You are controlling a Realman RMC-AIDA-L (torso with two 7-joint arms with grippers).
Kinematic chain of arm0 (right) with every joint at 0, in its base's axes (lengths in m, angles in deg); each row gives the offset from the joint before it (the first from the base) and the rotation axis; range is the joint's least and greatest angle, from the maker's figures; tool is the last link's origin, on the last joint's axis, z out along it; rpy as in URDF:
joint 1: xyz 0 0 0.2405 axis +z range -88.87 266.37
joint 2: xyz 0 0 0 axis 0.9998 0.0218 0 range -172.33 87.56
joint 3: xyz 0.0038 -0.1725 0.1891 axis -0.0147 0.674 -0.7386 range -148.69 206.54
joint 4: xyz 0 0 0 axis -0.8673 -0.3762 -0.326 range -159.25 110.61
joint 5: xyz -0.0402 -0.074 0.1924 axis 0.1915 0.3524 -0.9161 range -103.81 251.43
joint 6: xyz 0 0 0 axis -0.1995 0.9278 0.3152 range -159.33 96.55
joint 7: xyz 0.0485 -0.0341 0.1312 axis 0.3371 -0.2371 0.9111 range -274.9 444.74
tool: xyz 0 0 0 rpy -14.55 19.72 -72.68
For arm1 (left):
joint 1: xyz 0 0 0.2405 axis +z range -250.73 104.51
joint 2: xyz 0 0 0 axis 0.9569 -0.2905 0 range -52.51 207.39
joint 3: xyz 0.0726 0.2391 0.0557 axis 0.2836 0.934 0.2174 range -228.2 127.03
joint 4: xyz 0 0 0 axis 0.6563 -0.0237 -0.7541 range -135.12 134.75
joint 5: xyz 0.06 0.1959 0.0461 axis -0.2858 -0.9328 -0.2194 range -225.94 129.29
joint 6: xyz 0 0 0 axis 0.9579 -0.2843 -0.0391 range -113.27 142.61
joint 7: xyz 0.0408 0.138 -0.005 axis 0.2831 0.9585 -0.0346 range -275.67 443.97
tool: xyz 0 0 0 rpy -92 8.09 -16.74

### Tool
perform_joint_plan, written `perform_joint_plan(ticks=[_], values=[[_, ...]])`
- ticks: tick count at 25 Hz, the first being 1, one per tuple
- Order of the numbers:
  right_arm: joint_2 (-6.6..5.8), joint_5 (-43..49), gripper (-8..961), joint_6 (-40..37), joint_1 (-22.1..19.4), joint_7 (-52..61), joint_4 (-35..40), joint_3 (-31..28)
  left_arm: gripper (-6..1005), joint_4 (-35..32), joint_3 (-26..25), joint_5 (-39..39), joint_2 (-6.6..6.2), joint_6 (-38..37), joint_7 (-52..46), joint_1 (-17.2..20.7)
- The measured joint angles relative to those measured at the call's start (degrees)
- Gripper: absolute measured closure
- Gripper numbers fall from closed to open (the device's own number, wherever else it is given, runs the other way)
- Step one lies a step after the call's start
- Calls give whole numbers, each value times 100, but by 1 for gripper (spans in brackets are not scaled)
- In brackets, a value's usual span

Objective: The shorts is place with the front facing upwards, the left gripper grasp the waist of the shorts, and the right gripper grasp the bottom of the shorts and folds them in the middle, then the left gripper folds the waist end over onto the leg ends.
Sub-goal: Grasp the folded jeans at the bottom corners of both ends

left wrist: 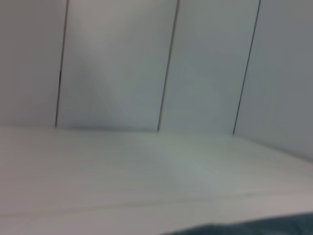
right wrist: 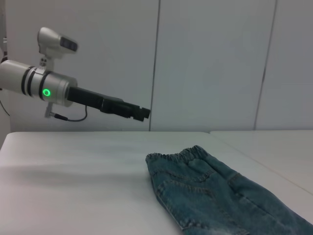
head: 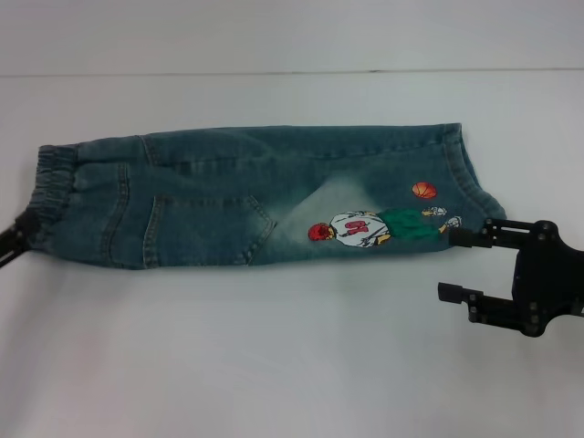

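Observation:
The denim shorts [head: 228,201] lie flat on the white table, folded lengthwise. Their elastic waist [head: 53,187] is at the left, and the leg ends [head: 461,173] with a basketball-player print are at the right. My right gripper [head: 453,265] is open just beside the leg ends; its upper finger [head: 464,237] reaches the hem and holds nothing. My left gripper [head: 16,235] shows only at the left edge, beside the waist. In the right wrist view the left gripper [right wrist: 128,109] hovers above the table beyond the waist [right wrist: 182,155]. A strip of denim [left wrist: 254,227] edges the left wrist view.
The white table [head: 274,356] stretches in front of and behind the shorts. A pale panelled wall [right wrist: 210,58] stands behind the table.

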Motion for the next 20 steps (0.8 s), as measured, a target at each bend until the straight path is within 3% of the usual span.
perform_joint_plan(ticks=[10,20], values=[[37,6,306,9,37,-49,-35,6,115,-92,246,-843,-14,1311,25,-229],[42,6,306,11,23,-51,-35,-2,115,59,636,-905,-14,2091,194,-335]])
